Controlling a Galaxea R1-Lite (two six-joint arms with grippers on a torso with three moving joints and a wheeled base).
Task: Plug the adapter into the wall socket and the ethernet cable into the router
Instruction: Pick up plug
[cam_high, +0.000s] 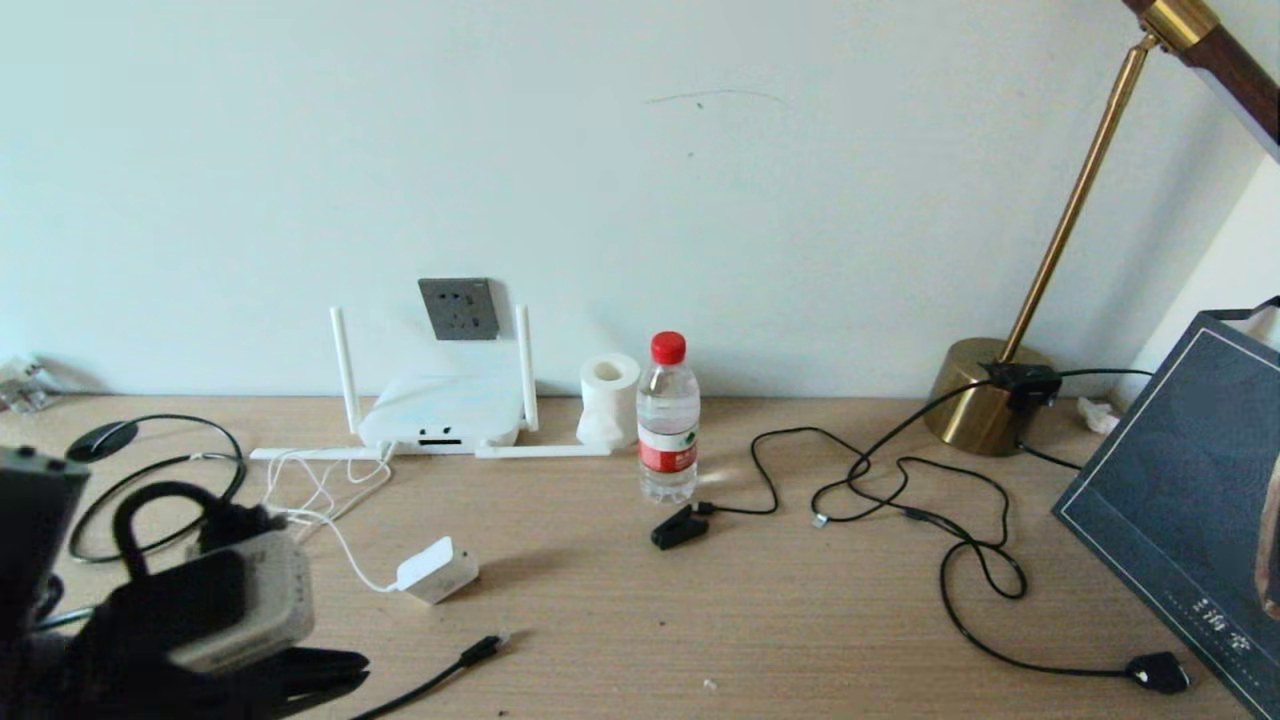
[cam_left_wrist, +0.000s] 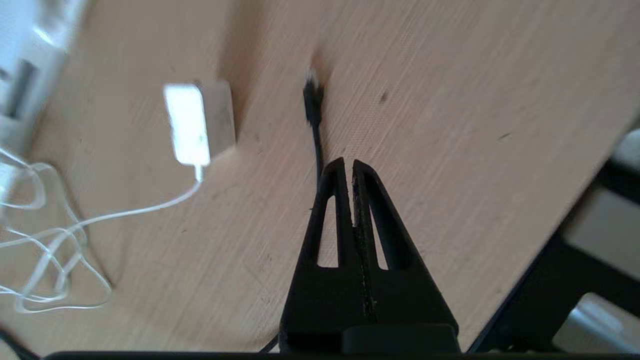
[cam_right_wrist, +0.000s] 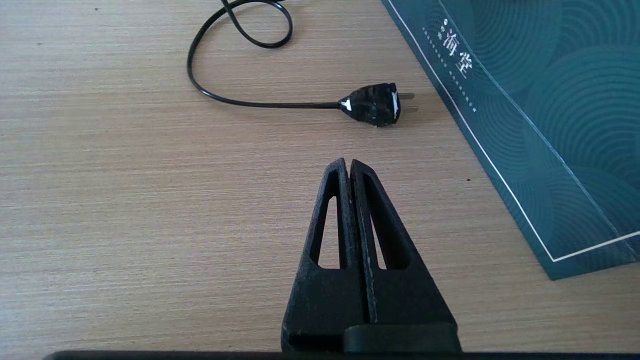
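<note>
The white adapter lies on the wooden desk, and its thin white cord runs back toward the router. The router stands against the wall under the dark grey wall socket. Near the desk's front edge lies the ethernet cable's connector, just ahead of my left gripper. That gripper is shut with nothing in it and hovers low at the front left. My right gripper is shut and empty over bare desk at the front right.
A water bottle and a paper roll stand right of the router. A black clip plug lies in front of the bottle. A brass lamp base, a dark bag and a black two-pin plug fill the right side.
</note>
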